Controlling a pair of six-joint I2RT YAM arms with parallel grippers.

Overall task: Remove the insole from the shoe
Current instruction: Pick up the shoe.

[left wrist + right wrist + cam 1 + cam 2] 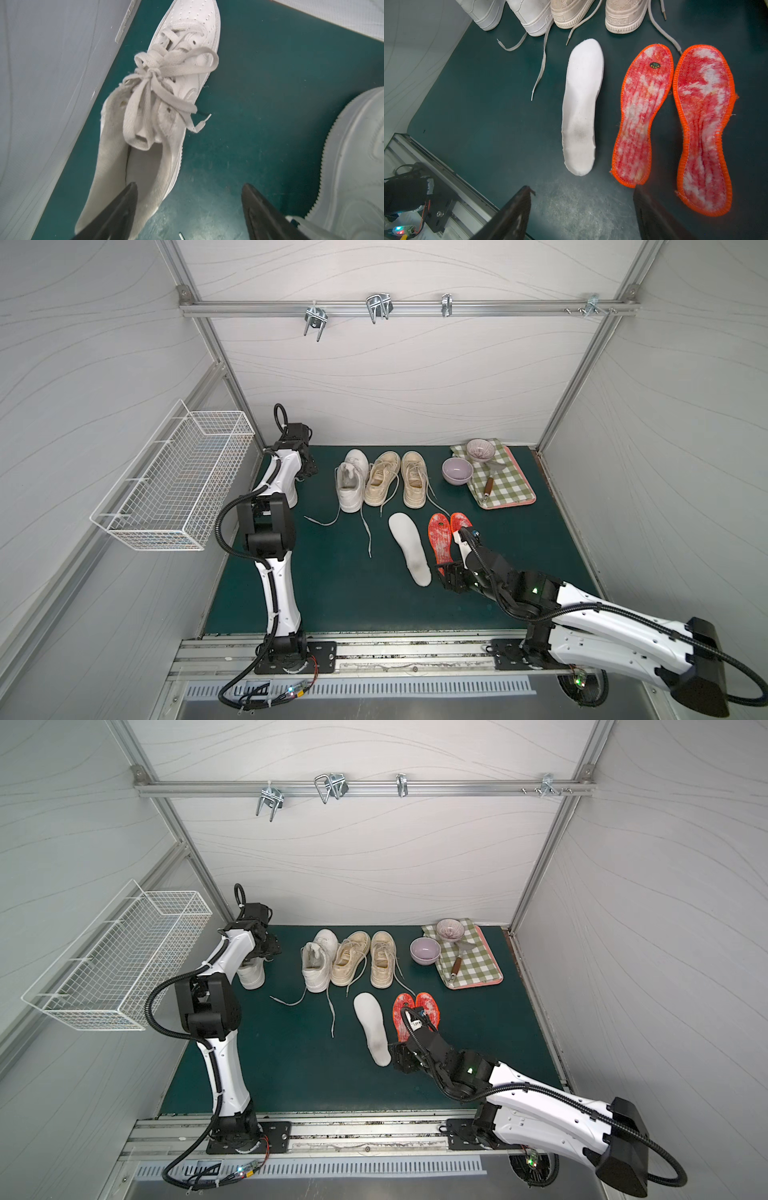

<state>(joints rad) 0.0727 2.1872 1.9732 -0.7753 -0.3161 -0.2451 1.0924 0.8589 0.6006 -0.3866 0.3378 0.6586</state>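
Presently three insoles lie loose on the bench (332,593): the white insole (581,108) and two orange insoles (643,114). So the one left to pull is in the white sneaker (187,31) by the left wall. The left wrist view shows the remaining insole (143,166) flat inside the heel opening, pale grey, its front part covered by the tongue and tied laces.

Key relation: the sneaker's long axis runs straight away from the left gripper (189,187), heel end nearest, toe farthest. The gripper hangs above the heel with its jaws wide apart and nothing between them. One finger overlies the heel opening; the other is out over bare bench beside the shoe. Whether that finger touches the collar I cannot tell, the view being too close.

The left arm is clearly nearer. The right gripper (581,189) is well apart from this shoe, jaws spread and empty, hovering by the heel ends of the loose insoles.

Judgement: the left gripper needs a sideways shift so its jaws straddle the insole's heel edge.
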